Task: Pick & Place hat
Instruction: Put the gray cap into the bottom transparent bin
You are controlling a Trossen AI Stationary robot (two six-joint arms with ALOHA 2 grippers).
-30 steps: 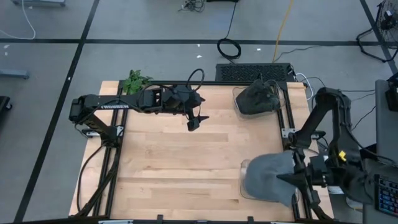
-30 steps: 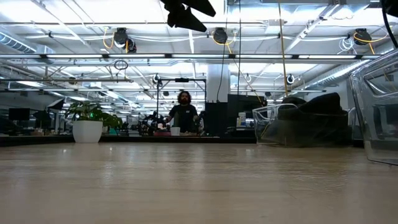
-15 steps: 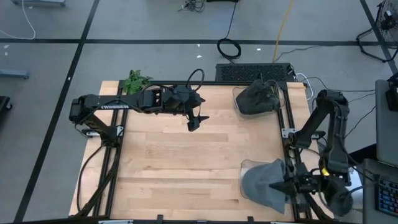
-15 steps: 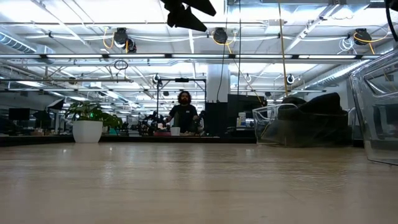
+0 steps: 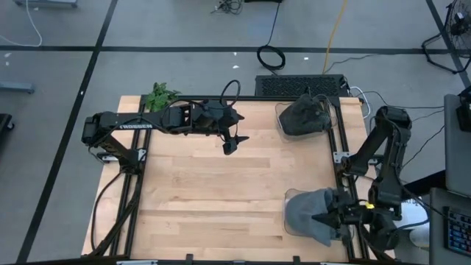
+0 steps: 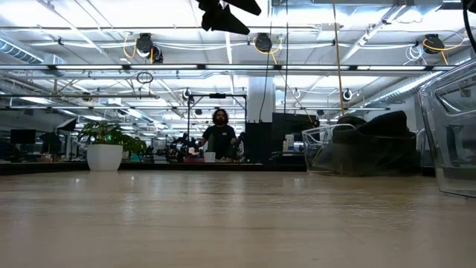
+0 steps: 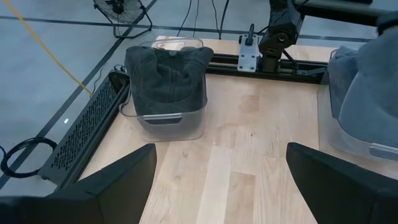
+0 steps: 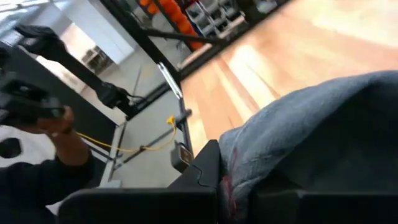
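Observation:
A grey hat (image 5: 307, 213) sits at the clear bin (image 5: 288, 197) by the table's near right corner, with my right gripper (image 5: 326, 218) shut on its right side. In the right wrist view the grey hat (image 8: 311, 124) covers the lower right of the picture. A dark hat (image 5: 304, 115) rests in a second clear bin (image 5: 280, 110) at the far right. It shows as the dark hat (image 7: 165, 71) in the left wrist view. My left gripper (image 5: 229, 144) hangs open, high over the table's far middle, apart from both hats. My right gripper pinches the grey hat's cloth at its right-hand edge (image 8: 239, 162) between the two fingers (image 8: 202, 177). It comes from the table's right, about level. The hat bulges out beyond the fingers over the near right bin. Whether it rests on the bin's floor, I cannot tell.
A small green plant (image 5: 159, 96) stands at the table's far left corner. Bare wood (image 5: 213, 191) spreads over the middle and near left. Black rails (image 5: 337, 140) run along the table's sides. A person (image 6: 220, 134) stands in the room beyond.
My right gripper has moved a little toward the table's left and downward, its wrist swinging toward the near edge. The grey hat has gone with it and sits lower and smaller over the near right bin.

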